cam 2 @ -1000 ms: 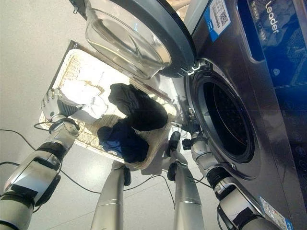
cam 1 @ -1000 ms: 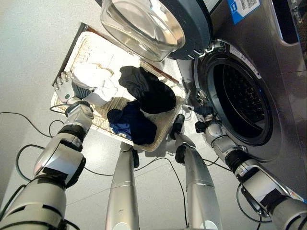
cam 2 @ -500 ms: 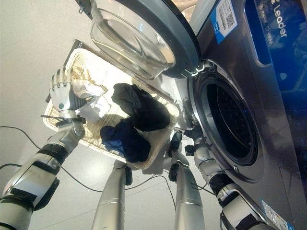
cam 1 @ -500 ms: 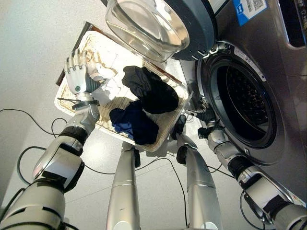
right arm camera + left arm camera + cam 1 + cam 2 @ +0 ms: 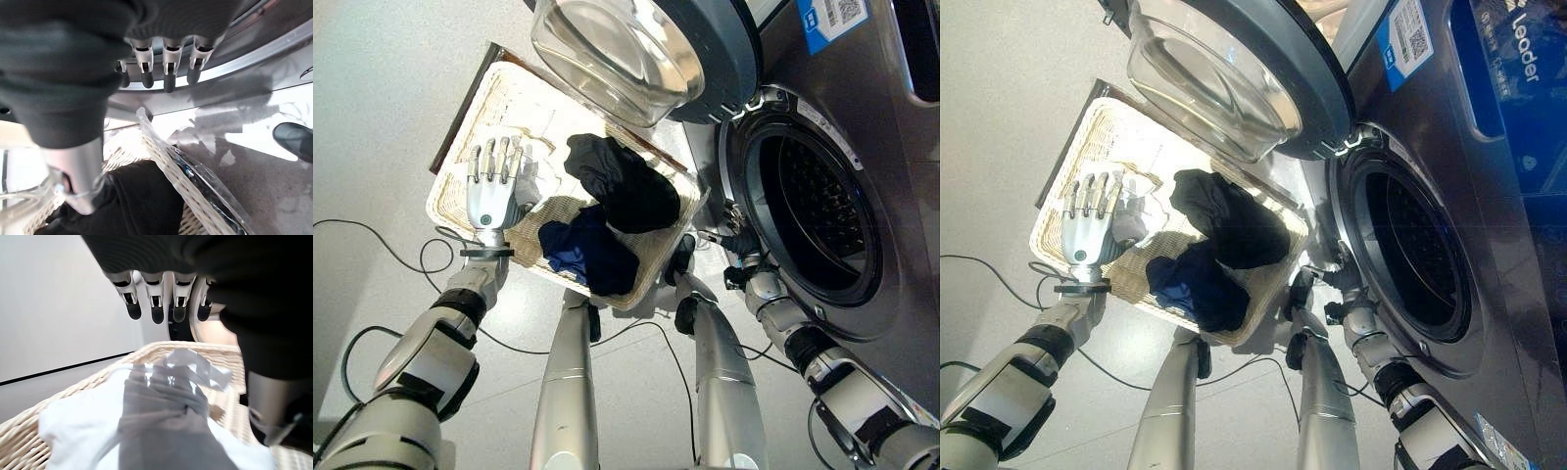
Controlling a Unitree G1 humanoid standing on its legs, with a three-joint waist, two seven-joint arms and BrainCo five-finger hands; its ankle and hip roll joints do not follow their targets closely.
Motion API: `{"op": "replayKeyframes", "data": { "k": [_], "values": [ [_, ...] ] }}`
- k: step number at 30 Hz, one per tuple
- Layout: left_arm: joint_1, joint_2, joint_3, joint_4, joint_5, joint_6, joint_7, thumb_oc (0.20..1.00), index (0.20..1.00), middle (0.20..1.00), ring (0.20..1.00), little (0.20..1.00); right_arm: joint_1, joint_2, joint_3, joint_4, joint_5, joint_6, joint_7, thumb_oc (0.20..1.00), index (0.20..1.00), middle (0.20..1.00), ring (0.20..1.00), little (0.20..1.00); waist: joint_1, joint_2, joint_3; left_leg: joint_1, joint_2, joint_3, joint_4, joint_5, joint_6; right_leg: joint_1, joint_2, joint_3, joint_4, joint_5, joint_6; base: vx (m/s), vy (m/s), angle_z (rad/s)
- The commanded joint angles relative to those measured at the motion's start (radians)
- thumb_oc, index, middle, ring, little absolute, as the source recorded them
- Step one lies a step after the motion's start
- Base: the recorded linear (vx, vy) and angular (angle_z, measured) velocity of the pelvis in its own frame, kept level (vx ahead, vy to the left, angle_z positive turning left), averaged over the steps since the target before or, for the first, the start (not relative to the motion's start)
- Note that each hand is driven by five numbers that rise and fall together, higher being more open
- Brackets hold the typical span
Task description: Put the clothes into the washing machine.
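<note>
Left robot hand (image 5: 492,197) open, fingers spread above white cloth (image 5: 98,431) in pale woven wicker basket (image 5: 460,162), right robot hand (image 5: 740,257) open beside grey front-loading washing machine (image 5: 862,147), black garment (image 5: 626,186) in basket.

my left hand (image 5: 492,199) hangs over the left end of the basket (image 5: 458,125), above the clothes (image 5: 617,181) lying in it. the washing machine (image 5: 862,127) stands to the basket's right, its door (image 5: 636,49) swung out over the basket. my right hand (image 5: 736,257) sits between basket and drum opening (image 5: 808,220).
</note>
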Motion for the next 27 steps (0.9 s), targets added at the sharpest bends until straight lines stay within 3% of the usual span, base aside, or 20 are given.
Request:
{"op": "replayKeyframes", "data": {
  "k": [1, 3, 8, 13, 18, 27],
  "values": [
    [-0.001, 0.008, 0.027, 0.014, 0.006, 0.047, -0.061, 1.000, 1.000, 1.000, 1.000, 1.000, 0.038, -0.076, -0.030, -0.036, 0.024, -0.048, 0.015, 1.000, 1.000, 1.000, 1.000, 1.000, -0.002, 0.072, -0.020, -0.044, -0.056, 0.020, 0.006, -0.006, -0.017, 0.008, 0.004, -0.022, 0.024, -0.021, 0.113, 0.00, 0.031, -0.02],
    [0.000, 0.017, 0.012, 0.023, -0.043, 0.082, -0.086, 1.000, 1.000, 1.000, 1.000, 1.000, 0.028, -0.085, -0.022, -0.033, 0.031, -0.044, 0.014, 1.000, 1.000, 1.000, 1.000, 1.000, -0.005, 0.077, -0.020, -0.048, -0.054, 0.027, 0.004, -0.003, -0.018, 0.004, 0.006, -0.018, 0.020, -0.019, 0.113, 0.00, 0.045, -0.03],
    [-0.030, 0.022, 0.002, 0.054, -0.088, 0.099, -0.152, 1.000, 1.000, 1.000, 1.000, 1.000, 0.008, -0.093, -0.018, -0.010, 0.034, -0.053, 0.026, 1.000, 1.000, 1.000, 1.000, 1.000, -0.010, 0.078, -0.020, -0.068, -0.054, 0.030, 0.009, 0.002, -0.021, -0.011, 0.009, -0.013, 0.017, -0.016, 0.112, -0.01, 0.014, -0.01],
    [-0.082, 0.011, -0.026, 0.083, -0.140, 0.136, -0.339, 1.000, 1.000, 1.000, 1.000, 1.000, -0.029, -0.091, -0.009, 0.008, 0.043, -0.049, 0.028, 1.000, 1.000, 1.000, 1.000, 1.000, -0.017, 0.073, -0.020, -0.081, -0.052, 0.036, -0.003, 0.014, -0.021, -0.024, 0.017, -0.007, 0.004, -0.004, 0.114, 0.00, 0.000, 0.00],
    [-0.134, -0.009, -0.079, 0.115, -0.128, 0.232, -0.543, 1.000, 1.000, 1.000, 1.000, 1.000, -0.069, -0.083, 0.004, 0.013, 0.051, -0.037, 0.023, 1.000, 1.000, 1.000, 1.000, 1.000, -0.027, 0.063, -0.020, -0.095, -0.046, 0.041, -0.015, 0.026, -0.020, -0.039, 0.025, -0.002, -0.009, 0.010, 0.119, 0.00, 0.000, 0.00],
    [-0.204, -0.037, -0.163, 0.143, -0.106, 0.316, -0.738, 1.000, 1.000, 1.000, 1.000, 1.000, -0.111, -0.069, 0.022, 0.009, 0.074, -0.046, 0.006, 1.000, 1.000, 1.000, 1.000, 1.000, -0.039, 0.045, -0.020, -0.113, -0.039, 0.049, -0.040, 0.044, -0.022, -0.060, 0.036, 0.006, -0.029, 0.031, 0.128, 0.00, 0.003, 0.00]
  ]
}}
